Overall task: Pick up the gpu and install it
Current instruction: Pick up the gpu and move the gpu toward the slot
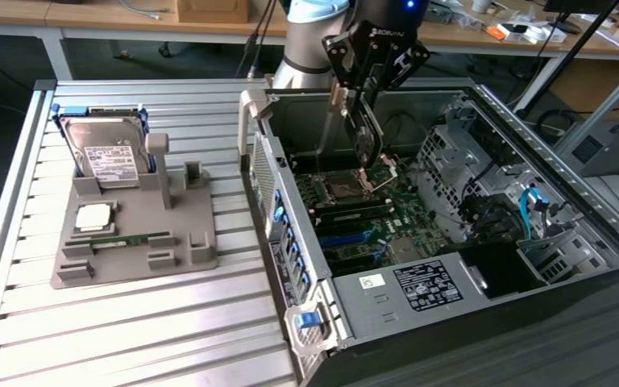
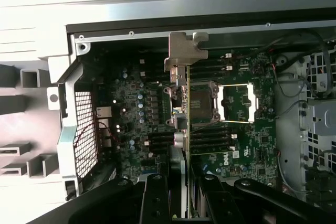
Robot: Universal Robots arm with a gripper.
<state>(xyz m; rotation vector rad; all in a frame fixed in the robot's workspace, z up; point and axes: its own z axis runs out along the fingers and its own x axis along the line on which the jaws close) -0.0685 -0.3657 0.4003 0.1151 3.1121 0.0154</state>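
Wrist view, gpu (image 2: 186, 59) edge-on, clamped in the pincer (image 2: 184, 182), bracket end farthest from it, above the motherboard (image 2: 131, 108)

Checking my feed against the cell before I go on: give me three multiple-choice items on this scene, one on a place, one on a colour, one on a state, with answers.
1. Where is the gpu?
A) in the grey fixture
B) over the motherboard, inside the open case
C) in a person's hand

2. What colour are the cables by the drive bays?
A) red
B) yellow
C) blue

3. How is the tool?
A) shut on the gpu
B) open, empty
C) shut on the hard drive

Answers:
1 B, the gpu hangs on edge above the motherboard.
2 C, the cables are blue.
3 A, the fingers clamp the card, while the hard drive stands in the grey fixture.
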